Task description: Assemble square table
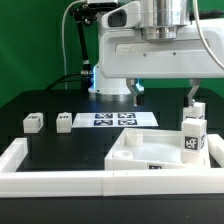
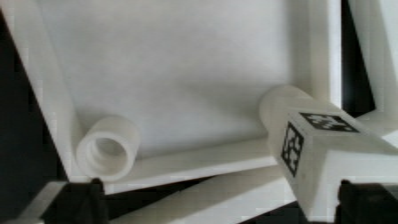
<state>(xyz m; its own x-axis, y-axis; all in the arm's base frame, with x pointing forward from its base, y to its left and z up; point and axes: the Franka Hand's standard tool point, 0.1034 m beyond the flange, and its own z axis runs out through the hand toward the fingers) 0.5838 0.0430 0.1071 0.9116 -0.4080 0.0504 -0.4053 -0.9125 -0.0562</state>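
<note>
The square table's white slab (image 1: 150, 162) lies rim-up at the exterior view's front right. It fills the wrist view (image 2: 178, 70), where a round corner socket (image 2: 107, 147) shows. One tagged white leg (image 1: 192, 138) stands at the slab's right corner; in the wrist view (image 2: 320, 140) it lies between my fingers, nearer one of them. Another white block (image 1: 198, 109) shows just behind it. Two more legs (image 1: 32, 122) (image 1: 64, 121) sit on the table at the left. My gripper (image 1: 163, 95) (image 2: 217, 205) hangs over the slab with its jaws wide apart, gripping nothing.
The marker board (image 1: 115, 120) lies behind the slab, near the robot base. The long white border wall (image 1: 50, 178) runs along the front and the left side. The table top is black.
</note>
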